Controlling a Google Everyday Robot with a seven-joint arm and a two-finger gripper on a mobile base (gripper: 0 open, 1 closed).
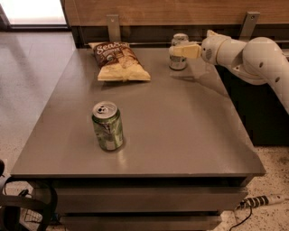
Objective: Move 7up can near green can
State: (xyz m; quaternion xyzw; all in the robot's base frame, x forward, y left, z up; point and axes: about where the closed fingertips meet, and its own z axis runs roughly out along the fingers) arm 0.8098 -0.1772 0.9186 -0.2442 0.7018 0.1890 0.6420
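Daylight's flooding in thru the window (38, 11) top left, blown out white, w/ a pale sheen on the floor (31, 58); everything else is dimmer. Soft glare on the table (180, 135) by the green can (107, 126). The gripper (179, 50), at the 7up can (177, 63) by the far edge, drops a faint shadow beneath the arm.

High view down across table (180, 126); end effector (181, 50) at back right
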